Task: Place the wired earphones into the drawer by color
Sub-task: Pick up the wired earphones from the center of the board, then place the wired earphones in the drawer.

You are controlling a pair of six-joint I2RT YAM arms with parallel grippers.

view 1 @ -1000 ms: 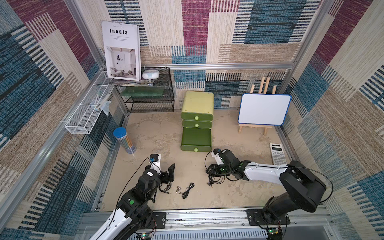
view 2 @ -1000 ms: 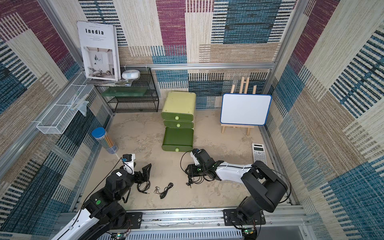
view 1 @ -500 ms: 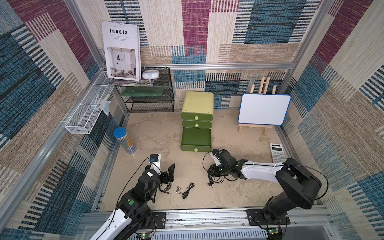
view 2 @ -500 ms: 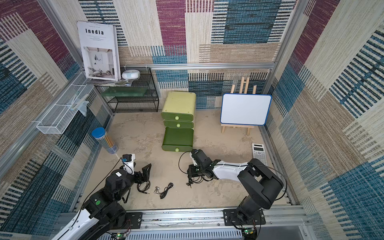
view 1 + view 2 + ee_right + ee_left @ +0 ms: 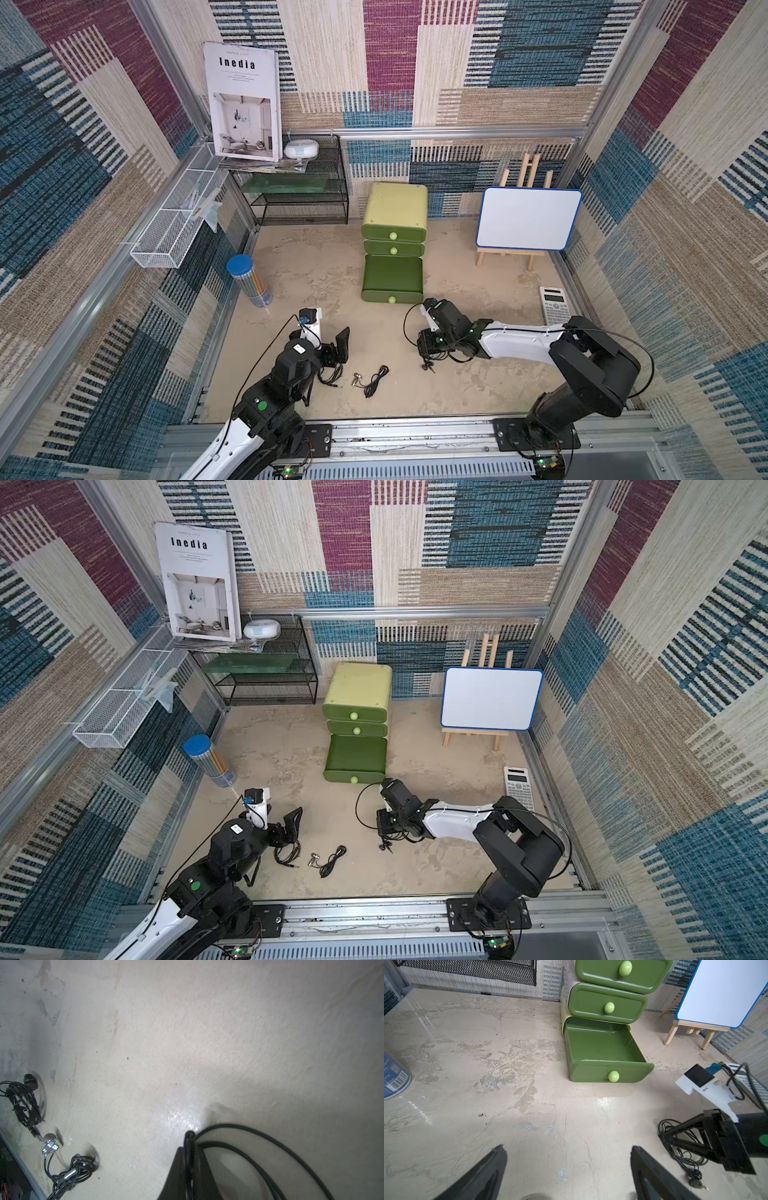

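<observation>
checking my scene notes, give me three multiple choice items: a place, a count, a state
1. The calculator lies: A) atop the green cabinet B) against the whiteboard C) on the table, apart from both.
2. Drawers in the green cabinet: A) two B) three C) four.
3. The right tool is: A) wide open B) shut on black earphones C) hidden in every view.
Answers: C, bare tabletop surrounds it; B, three knobbed fronts show; B, its wrist view shows their cable pinched in it.

Left arm (image 5: 291,368), right arm (image 5: 515,343) — black joints, white shells, looping black cables
</observation>
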